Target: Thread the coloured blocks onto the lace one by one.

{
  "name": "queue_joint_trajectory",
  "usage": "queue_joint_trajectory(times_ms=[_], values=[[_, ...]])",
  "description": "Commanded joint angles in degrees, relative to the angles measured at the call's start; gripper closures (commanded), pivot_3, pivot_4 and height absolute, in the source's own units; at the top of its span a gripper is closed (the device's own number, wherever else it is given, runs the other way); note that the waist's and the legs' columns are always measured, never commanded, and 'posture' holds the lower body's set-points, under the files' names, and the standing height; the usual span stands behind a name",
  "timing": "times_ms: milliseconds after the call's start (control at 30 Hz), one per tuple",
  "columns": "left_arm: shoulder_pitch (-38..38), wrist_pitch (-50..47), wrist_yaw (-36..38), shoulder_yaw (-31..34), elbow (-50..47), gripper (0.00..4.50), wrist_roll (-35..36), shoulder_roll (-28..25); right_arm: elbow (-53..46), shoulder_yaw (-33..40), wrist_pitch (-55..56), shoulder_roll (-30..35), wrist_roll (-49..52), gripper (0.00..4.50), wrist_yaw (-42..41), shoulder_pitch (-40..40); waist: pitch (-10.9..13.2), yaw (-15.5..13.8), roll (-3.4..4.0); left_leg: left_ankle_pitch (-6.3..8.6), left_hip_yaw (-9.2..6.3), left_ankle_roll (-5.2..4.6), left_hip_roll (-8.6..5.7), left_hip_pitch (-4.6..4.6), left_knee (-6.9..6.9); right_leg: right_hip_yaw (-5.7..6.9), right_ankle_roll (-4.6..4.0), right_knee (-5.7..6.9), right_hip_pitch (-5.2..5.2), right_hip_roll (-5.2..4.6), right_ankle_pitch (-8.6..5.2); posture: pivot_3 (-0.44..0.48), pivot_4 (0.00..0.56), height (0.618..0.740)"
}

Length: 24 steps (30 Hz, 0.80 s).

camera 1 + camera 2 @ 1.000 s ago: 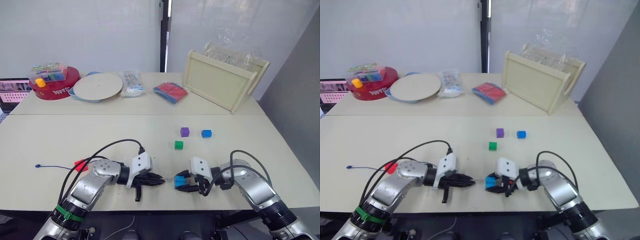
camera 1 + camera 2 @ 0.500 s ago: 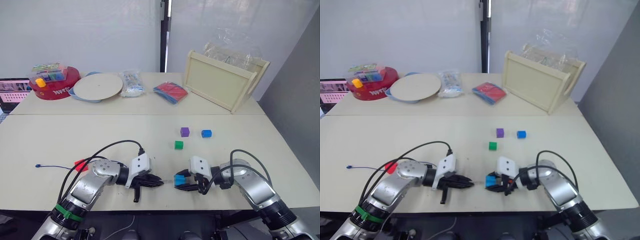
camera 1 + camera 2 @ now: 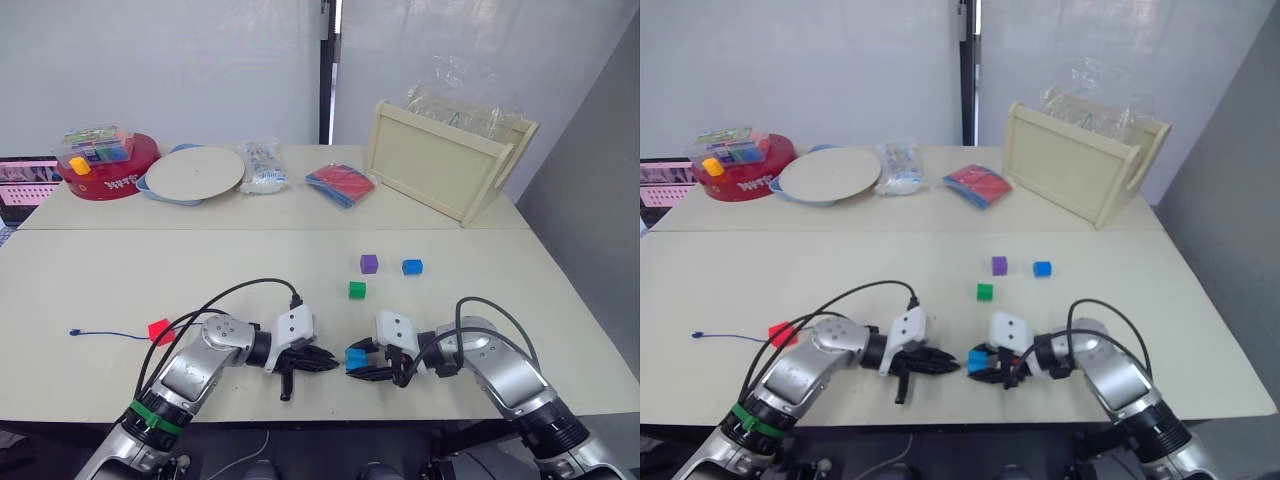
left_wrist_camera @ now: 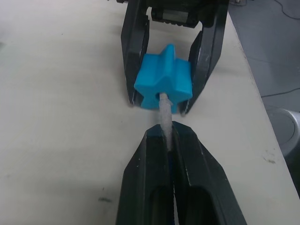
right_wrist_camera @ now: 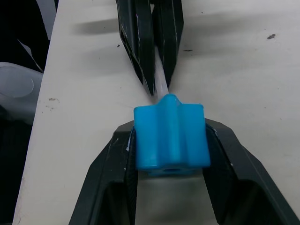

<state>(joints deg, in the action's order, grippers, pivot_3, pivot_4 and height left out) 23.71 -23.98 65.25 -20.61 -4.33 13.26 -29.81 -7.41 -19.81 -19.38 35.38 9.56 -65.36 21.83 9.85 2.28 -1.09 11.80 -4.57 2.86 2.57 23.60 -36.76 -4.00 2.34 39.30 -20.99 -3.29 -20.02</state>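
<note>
One lace tip (image 4: pixel 164 112) inside blue block (image 4: pixel 164 85)

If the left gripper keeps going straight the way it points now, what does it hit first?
Most likely the blue block clamped in the right gripper. The left gripper pinches the lace's pale tip, which already meets the block's near face.

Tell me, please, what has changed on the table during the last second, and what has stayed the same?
The left gripper, shut on the lace, has moved toward the right gripper, closing the gap; the pale tip now enters the blue block held there. The red block, partly hidden behind the left arm before, now shows more fully. The purple block, green block and other blue block stayed put.
</note>
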Motion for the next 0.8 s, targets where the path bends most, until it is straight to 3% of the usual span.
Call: queue_joint_trajectory(times_ms=[33, 367, 533, 567, 667, 800], values=[[1.2, 1.4, 0.8, -0.6, -1.2, 4.5, 0.3, 1.2, -1.4, -0.3, -0.5, -0.6, -0.3, 3.13, 0.7, 0.6, 0.0, 0.0, 0.0, 0.0, 0.0, 0.0, 0.0, 0.0, 0.0, 0.0, 0.0, 0.0, 0.0, 0.0, 0.0, 0.0, 0.15, 0.74], [5.4, 3.4, 1.8, -4.9, 4.6, 4.5, -2.8, 6.8, -2.2, -1.6, -2.0, -2.6, -1.1, 3.13, 1.4, 0.8, 0.0, -0.2, 0.0, 0.0, 0.0, 0.0, -0.03, -0.18, -0.02, 0.0, 0.0, -0.01, 0.19, -0.01, 0.0, 0.0, 0.15, 0.74], [5.4, 4.4, 2.7, -3.1, 5.0, 4.5, -4.2, 4.8, -1.8, -1.6, -2.7, -2.1, -2.5, 3.13, 1.9, -0.2, 0.0, -0.4, 0.0, 0.0, -0.02, 0.0, -0.03, -0.55, -0.02, 0.04, 0.04, -0.16, 0.66, -0.02, 0.01, 0.0, 0.15, 0.74], [5.1, 5.2, 2.6, -2.6, 4.4, 3.79, -5.0, 3.4, -1.7, -1.5, -2.5, -1.7, -2.9, 3.13, 1.9, -0.6, 0.0, -0.4, -0.01, 0.0, -0.02, 0.0, -0.03, -0.56, -0.02, 0.04, 0.04, -0.16, 0.67, -0.02, 0.01, 0.0, 0.15, 0.74], [4.2, 3.9, 3.2, -0.8, 1.7, 2.96, -4.7, -0.2, -1.8, -1.1, -2.4, -1.1, -3.1, 3.13, 1.9, -1.4, 0.0, 0.1, -0.01, 0.01, -0.03, -0.01, 0.0, -0.56, 0.0, 0.04, 0.04, -0.15, 0.66, 0.0, 0.01, 0.0, 0.15, 0.74], [3.5, 2.3, 3.8, 1.9, -0.7, 2.96, -3.3, -4.4, -1.8, -0.9, -2.5, -0.8, -2.9, 3.13, 1.9, -1.7, 0.0, 0.3, 0.0, 0.01, -0.04, -0.01, 0.03, -0.56, 0.04, 0.04, 0.04, -0.15, 0.64, 0.02, 0.0, 0.0, 0.15, 0.74]])
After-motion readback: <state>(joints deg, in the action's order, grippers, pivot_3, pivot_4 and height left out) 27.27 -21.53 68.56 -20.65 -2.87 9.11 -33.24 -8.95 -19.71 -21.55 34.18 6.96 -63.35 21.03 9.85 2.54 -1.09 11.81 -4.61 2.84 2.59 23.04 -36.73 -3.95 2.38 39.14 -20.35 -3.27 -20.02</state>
